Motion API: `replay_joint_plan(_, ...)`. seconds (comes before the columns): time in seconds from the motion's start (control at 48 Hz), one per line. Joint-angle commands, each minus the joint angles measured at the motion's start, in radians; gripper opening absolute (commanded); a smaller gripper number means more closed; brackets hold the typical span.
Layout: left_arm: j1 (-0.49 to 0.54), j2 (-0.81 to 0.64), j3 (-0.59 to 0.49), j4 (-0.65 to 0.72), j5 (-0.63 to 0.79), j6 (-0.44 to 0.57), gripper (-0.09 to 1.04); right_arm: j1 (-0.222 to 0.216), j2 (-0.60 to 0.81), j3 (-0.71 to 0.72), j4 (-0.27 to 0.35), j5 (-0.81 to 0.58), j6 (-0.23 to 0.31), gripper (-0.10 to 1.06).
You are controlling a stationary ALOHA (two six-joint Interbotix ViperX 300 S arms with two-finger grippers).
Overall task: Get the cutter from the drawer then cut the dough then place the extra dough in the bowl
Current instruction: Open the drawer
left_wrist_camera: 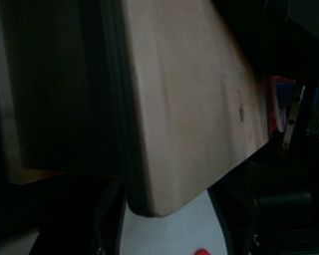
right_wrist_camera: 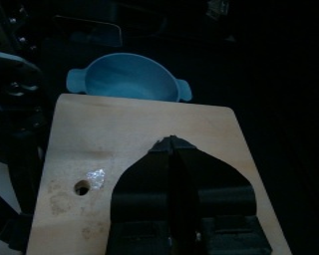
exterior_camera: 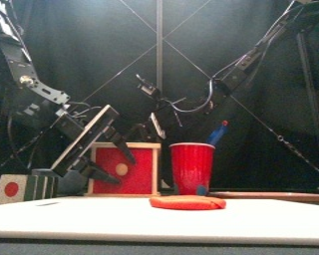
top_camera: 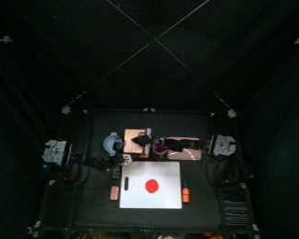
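A flat red dough disc lies on the white cutting board. Behind it stands the pale wooden box with its red drawer front closed; no cutter shows. My left gripper is at the box's left front corner, jaws apart, with the box's side filling its wrist view. My right gripper is shut and empty, tips resting on the box's top. The blue-grey bowl sits just past the box, at its left in the top view.
A red cup holding a blue toy knife stands right of the box, close behind the board. The box, bowl and cup crowd the back of the table; the board takes the front middle.
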Motion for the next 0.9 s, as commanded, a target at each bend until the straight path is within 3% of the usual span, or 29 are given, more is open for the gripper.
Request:
replay_joint_plan(0.021,0.003,-0.005,-0.015,0.002,-0.011,0.003,0.82,0.002,-0.015,-0.012,0.002,0.005,0.002,-0.03)
replay_joint_plan(0.312,0.003,0.000,-0.012,0.000,-0.006,0.003,0.64,0.006,-0.012,-0.014,0.002,0.005,0.003,-0.03)
replay_joint_plan(0.896,-0.094,-0.009,-0.020,-0.023,0.037,-0.005,0.62,-0.003,-0.008,-0.034,0.002,0.035,0.005,-0.03)
